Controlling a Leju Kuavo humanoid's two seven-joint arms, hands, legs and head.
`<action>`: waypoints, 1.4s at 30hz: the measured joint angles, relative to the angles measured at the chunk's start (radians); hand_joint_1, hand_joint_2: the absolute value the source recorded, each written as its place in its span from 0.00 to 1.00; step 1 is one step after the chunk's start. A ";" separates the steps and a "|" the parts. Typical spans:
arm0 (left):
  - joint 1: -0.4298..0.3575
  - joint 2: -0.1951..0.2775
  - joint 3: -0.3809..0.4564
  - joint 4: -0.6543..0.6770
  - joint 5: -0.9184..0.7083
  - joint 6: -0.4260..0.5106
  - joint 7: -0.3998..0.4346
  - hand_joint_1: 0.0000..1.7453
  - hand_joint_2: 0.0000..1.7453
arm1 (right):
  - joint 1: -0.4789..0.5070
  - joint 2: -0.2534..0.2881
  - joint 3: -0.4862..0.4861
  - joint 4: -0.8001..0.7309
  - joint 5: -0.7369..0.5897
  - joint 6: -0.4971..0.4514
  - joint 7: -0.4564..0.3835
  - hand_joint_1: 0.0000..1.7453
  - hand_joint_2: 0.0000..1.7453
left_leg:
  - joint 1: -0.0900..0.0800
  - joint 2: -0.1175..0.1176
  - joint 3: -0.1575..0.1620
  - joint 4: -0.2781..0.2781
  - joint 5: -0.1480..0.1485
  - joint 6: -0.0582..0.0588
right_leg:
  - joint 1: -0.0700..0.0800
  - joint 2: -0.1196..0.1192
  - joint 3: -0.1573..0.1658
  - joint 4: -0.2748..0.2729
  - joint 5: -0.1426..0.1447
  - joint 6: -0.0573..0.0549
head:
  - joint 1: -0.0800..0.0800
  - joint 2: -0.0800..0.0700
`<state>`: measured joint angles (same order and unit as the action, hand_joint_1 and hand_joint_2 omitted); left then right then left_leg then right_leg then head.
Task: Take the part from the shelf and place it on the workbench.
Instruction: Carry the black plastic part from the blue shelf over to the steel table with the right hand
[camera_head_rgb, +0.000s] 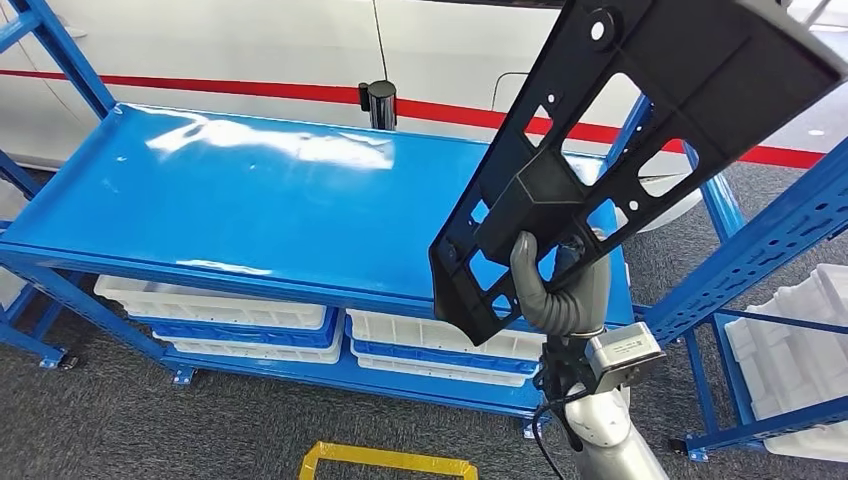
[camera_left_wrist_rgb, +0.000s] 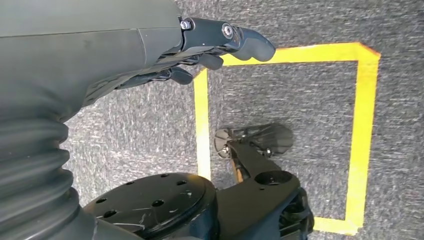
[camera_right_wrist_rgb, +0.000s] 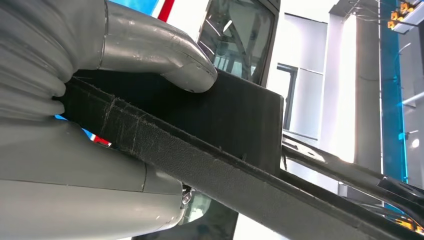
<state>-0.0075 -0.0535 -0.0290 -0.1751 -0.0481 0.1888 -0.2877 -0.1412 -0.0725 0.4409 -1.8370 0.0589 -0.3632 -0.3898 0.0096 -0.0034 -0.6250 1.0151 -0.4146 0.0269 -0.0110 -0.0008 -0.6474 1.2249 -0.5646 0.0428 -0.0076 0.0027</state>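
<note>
Glossy blue workbench (camera_head_rgb: 250, 190) lies beyond the right hand (camera_head_rgb: 560, 290), which grips the black perforated part (camera_head_rgb: 640, 130) tilted above it; the left hand (camera_left_wrist_rgb: 210, 47) hangs empty, fingers loosely apart, over taped carpet (camera_left_wrist_rgb: 300, 100).

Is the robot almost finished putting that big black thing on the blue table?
Partly. Done: the right hand already holds the black part, thumb pressed on it in the right wrist view. In hand: the part hangs tilted above the blue workbench, not touching. Left: setting it down and letting go. The left hand holds nothing.
</note>
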 joint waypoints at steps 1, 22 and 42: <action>0.000 0.000 0.000 0.000 -0.001 0.000 0.001 0.00 1.00 | 0.000 0.000 0.000 -0.001 0.000 0.003 -0.001 1.00 1.00 | 0.000 -0.001 -0.004 0.000 0.005 -0.003 | 0.000 0.000 0.052 -0.083 0.022 0.005 | 0.000 0.000; 0.002 0.000 0.000 0.000 -0.001 0.010 0.013 0.00 1.00 | 0.020 0.006 -0.002 -0.028 -0.006 0.016 -0.024 1.00 1.00 | -0.006 -0.001 0.060 0.009 -0.053 -0.023 | 0.006 -0.002 0.069 -0.216 0.127 -0.020 | -0.005 0.000; 0.003 0.003 0.000 0.001 -0.002 0.000 0.008 0.00 1.00 | 0.032 0.010 -0.008 -0.043 0.010 0.016 -0.034 1.00 1.00 | 0.003 0.000 -0.085 0.158 -0.090 -0.058 | -0.002 -0.004 0.118 -0.240 0.099 -0.052 | -0.003 0.000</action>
<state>-0.0041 -0.0502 -0.0291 -0.1743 -0.0502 0.1890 -0.2792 -0.1097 -0.0628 0.4324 -1.8795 0.0685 -0.3471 -0.4242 0.0126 -0.0033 -0.7098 1.1727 -0.5046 -0.0306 -0.0128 -0.0051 -0.5295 0.9847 -0.4660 -0.0095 -0.0110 0.0027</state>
